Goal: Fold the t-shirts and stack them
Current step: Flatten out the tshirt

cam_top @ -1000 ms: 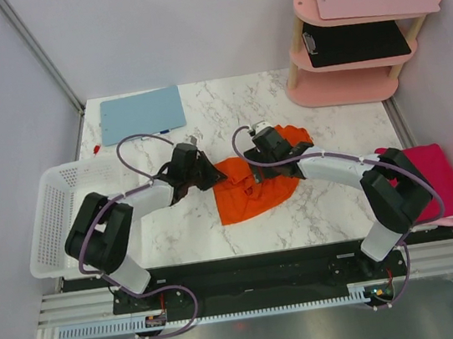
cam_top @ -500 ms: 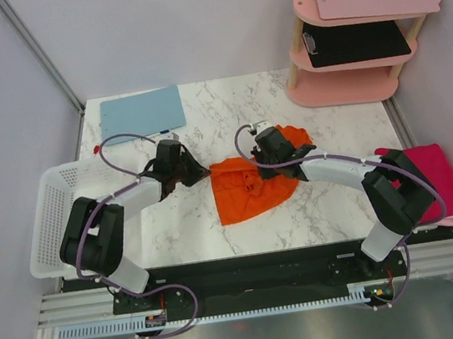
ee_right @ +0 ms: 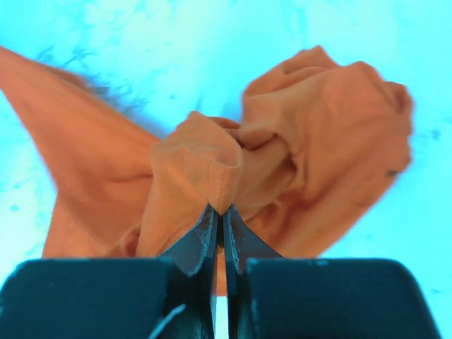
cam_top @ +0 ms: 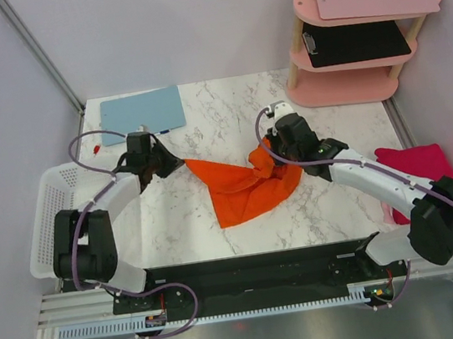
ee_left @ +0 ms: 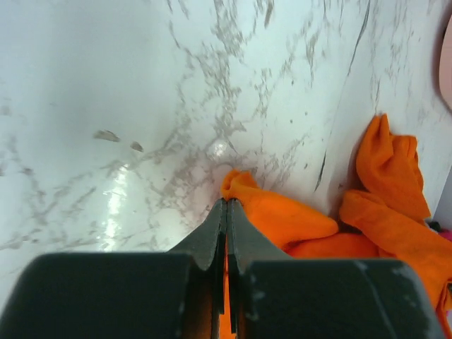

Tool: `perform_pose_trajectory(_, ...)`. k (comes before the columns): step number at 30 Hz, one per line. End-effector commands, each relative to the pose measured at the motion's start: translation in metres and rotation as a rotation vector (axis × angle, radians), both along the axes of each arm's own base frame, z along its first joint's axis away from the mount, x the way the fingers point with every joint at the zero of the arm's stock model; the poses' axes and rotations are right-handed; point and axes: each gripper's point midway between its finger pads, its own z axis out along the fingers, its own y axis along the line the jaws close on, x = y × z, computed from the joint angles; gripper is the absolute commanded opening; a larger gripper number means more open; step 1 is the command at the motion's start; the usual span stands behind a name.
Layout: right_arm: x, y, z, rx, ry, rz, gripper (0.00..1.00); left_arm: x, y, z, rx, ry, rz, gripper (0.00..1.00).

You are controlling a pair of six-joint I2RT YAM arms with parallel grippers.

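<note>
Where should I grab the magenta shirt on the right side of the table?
Probably pinch the magenta shirt at its far corner, from above: it lies flat at the table edge, and the right arm covers its near part.

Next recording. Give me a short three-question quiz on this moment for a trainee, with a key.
1. True or false: the left gripper and the right gripper are each shut on the orange shirt.
2. Where does the pink shirt lie? A in the basket; B at the right edge of the table; C on the shelf.
3. Name the flat blue thing at the table's far left corner.
Key: 1 true; 2 B; 3 the clipboard.
</note>
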Motion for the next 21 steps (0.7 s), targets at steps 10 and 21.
perform_pose_trajectory(10,0.005,-0.079,0.066,-0.072,-0.163,-0.252,0.0,-0.005,0.065,0.073,0.125,-0.151,0.089,0.02)
perform_pose_trajectory(21,-0.031,-0.121,0.207,0.11,-0.494,-0.361,0.0,-0.023,0.1,0.213,0.245,-0.404,0.142,0.02)
